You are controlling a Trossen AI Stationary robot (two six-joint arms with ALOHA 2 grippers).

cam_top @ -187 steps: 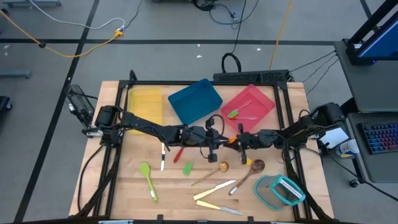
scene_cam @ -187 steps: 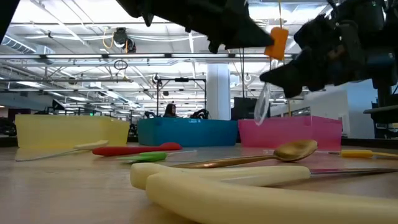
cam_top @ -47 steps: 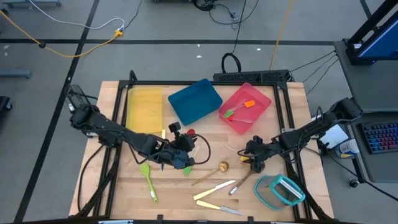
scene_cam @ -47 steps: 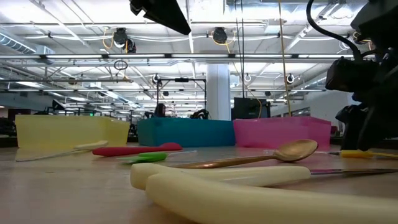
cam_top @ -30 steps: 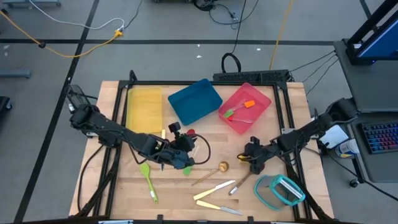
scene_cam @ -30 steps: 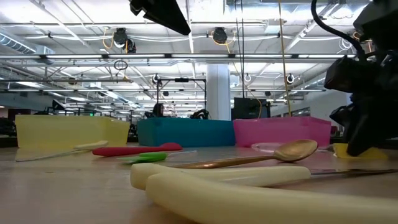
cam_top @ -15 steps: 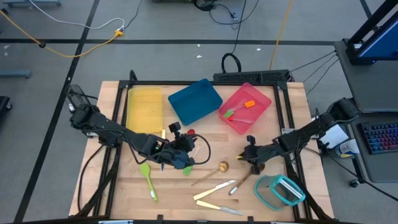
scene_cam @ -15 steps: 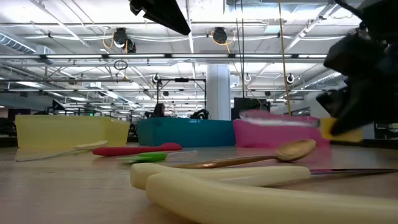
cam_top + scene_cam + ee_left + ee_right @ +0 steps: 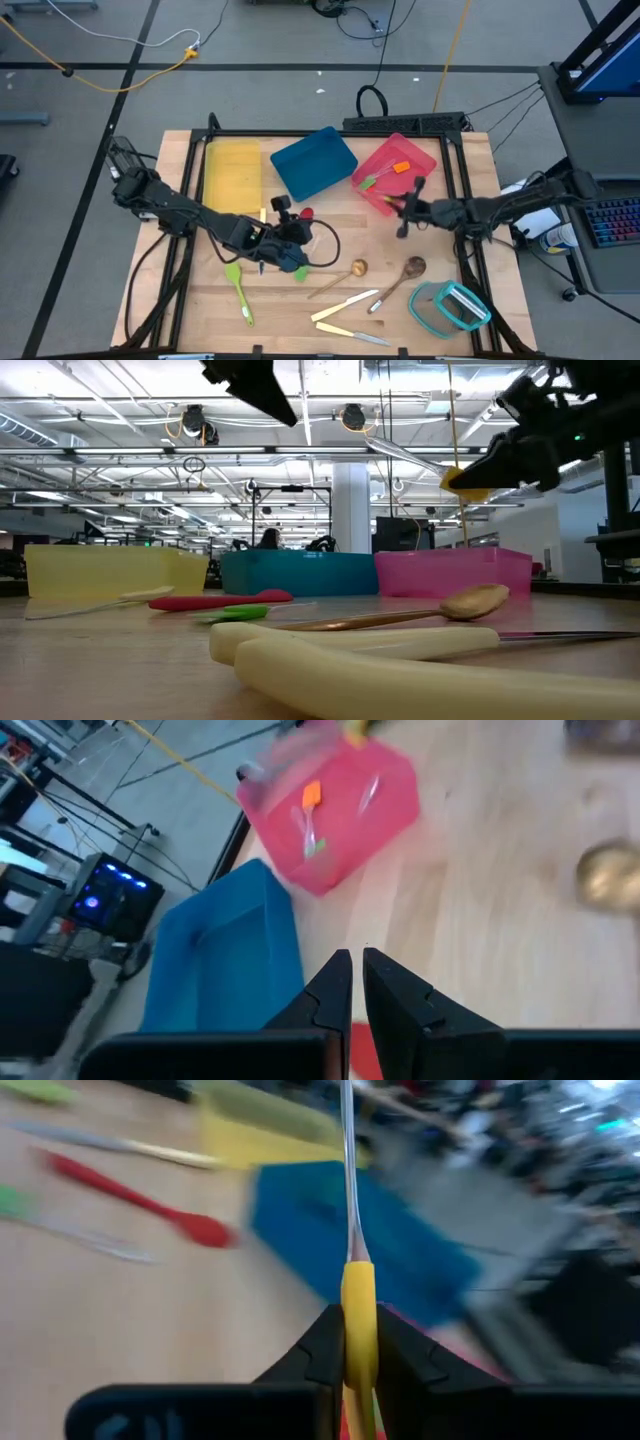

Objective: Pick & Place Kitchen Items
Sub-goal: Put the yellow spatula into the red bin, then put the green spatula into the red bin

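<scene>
My right claw (image 9: 352, 1348) is clenched on a short yellow-headed utensil (image 9: 357, 1310) with a clear slender handle, lifted off the wooden desk (image 9: 285, 310). In the high view that right claw (image 9: 403, 208) hangs at the near edge of the flat pink tray (image 9: 425, 160), which already holds an orange-headed piece (image 9: 401, 167) and a green-headed piece (image 9: 373, 182). Low view: the yellow head (image 9: 462, 481) sits well above the pink tray's wall (image 9: 455, 574).

My left claw (image 9: 352, 982) has its fingers pressed almost together, nothing between them. It sits high over the desk middle (image 9: 287, 256), near the red spoon (image 9: 220, 600) and a green-headed piece (image 9: 302, 273).

Far side, left to right: flat yellow tray (image 9: 233, 172), flat blue tray (image 9: 313, 163), then the pink one.

Near side of the desk: green spoon (image 9: 239, 287), a shiny gold spoon, a brown wooden spoon (image 9: 340, 277) (image 9: 399, 278), cream plastic knives (image 9: 345, 306). Teal-rimmed clear container (image 9: 447, 307) at the near right corner.
</scene>
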